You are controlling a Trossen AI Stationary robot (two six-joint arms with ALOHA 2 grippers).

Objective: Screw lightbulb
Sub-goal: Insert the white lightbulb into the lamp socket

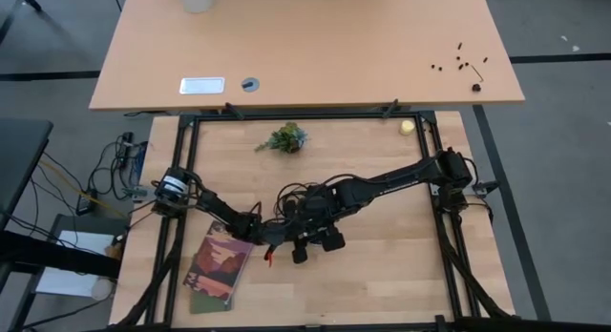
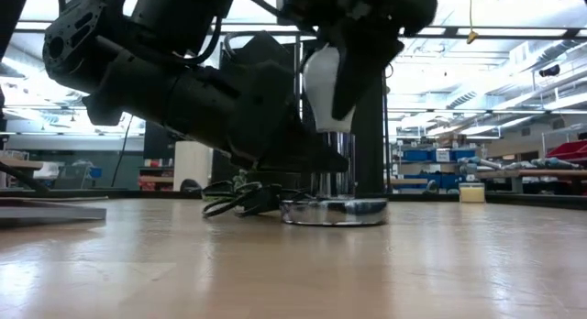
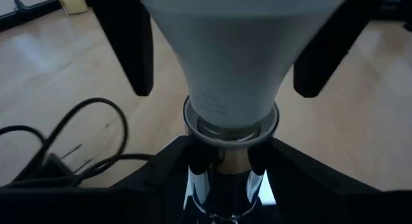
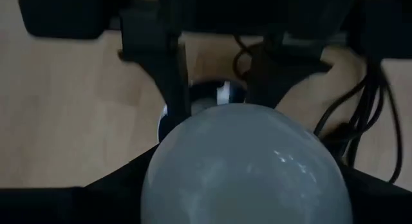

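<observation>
The white frosted lightbulb [image 3: 232,50] stands upright, its narrow neck down in the collar [image 3: 230,124] of a chrome socket on a round silver disc [image 2: 335,212]; its screw base is hidden. My right gripper [image 2: 335,81] comes from above and is shut on the bulb, which also shows in the right wrist view [image 4: 244,166]. My left gripper [image 3: 225,156] reaches in low from the table's left and is shut on the socket's stem. Both meet near the table's middle [image 1: 301,235]. My left gripper pinches the socket's chrome stem [image 3: 222,182] between its two fingers, just under the collar, coming level from the table's left. The socket stands upright with its disc on the table. My right gripper holds the bulb's wide round upper part [image 3: 161,31] between its two fingers [image 3: 132,50], which point down from above, one on each side. The bulb is upright, its neck in the socket's collar.
A black cord [image 3: 77,134] loops on the table beside the socket. A book [image 1: 218,265] lies near the left front, a small plant [image 1: 284,138] at the far side, a pale yellow round object [image 1: 408,126] far right. A second table [image 1: 305,46] stands beyond.
</observation>
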